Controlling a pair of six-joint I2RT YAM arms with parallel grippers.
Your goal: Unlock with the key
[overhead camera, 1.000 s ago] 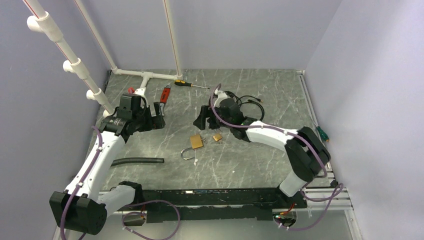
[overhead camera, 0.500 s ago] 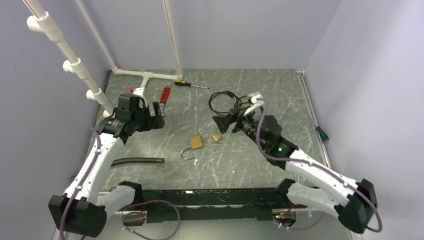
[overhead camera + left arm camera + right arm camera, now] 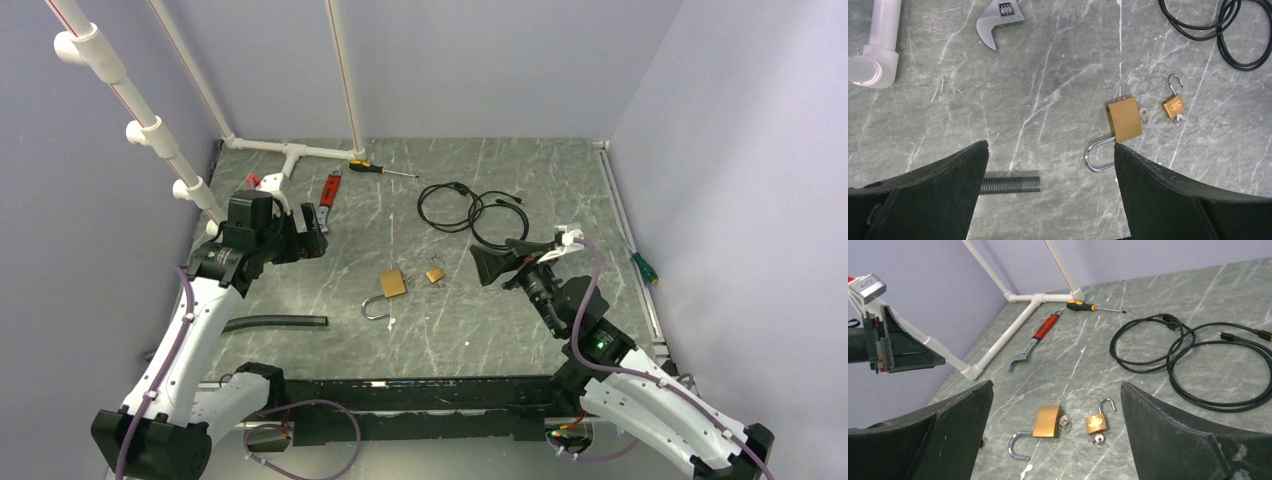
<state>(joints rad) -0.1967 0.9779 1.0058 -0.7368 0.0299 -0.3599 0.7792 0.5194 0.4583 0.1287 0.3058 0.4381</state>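
Note:
Two brass padlocks lie mid-table, both with the shackle swung open. The large padlock [image 3: 393, 284] [image 3: 1124, 119] [image 3: 1047, 421] has a key [image 3: 1144, 115] [image 3: 1064, 423] in its base. The small padlock [image 3: 435, 274] [image 3: 1173, 106] [image 3: 1096, 424] also carries a key [image 3: 1178, 120] [image 3: 1099, 439]. My left gripper [image 3: 316, 232] [image 3: 1050, 147] hovers open to the left of them, holding nothing. My right gripper [image 3: 490, 262] [image 3: 1057, 386] is open and empty, just right of the small padlock and facing both locks.
A black cable coil [image 3: 470, 205] lies behind the locks. A screwdriver [image 3: 375, 167], a red-handled wrench [image 3: 328, 190] and a white pipe frame [image 3: 290, 150] sit at the back left. A black hose [image 3: 275, 323] lies near left; a green-handled tool [image 3: 642, 266] at the right edge.
The right arm rose and moved to the right, and its jaws spread fully. The left arm barely shifted. The padlocks have not moved.

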